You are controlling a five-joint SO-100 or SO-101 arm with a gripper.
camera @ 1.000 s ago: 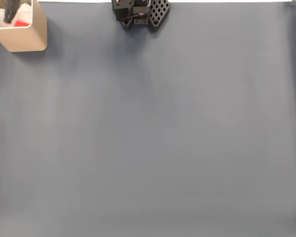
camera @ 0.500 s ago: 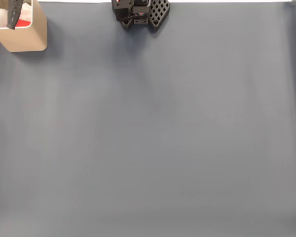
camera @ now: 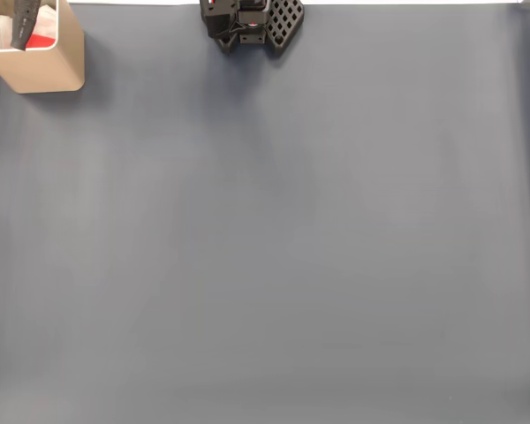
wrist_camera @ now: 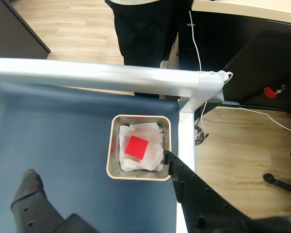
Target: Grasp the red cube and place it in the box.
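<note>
Cube [wrist_camera: 137, 146] lies on white paper inside box [wrist_camera: 138, 176] at mat's corner. Gripper [wrist_camera: 99, 167] above box, fingers [wrist_camera: 194, 191] spread wide, holding nothing.

Robot arm, black plastic build, matte finish.
Base [camera: 252, 22]: black block at the top edge of the surface in the fixed view, with a perforated grid panel on its right side, small red marks and a thin cable. Gripper [wrist_camera: 99, 179]: two matte black fingers [wrist_camera: 194, 194] in the wrist view, one broad with a rounded tip, one long and tapered, both dotted with small round holes.
</note>
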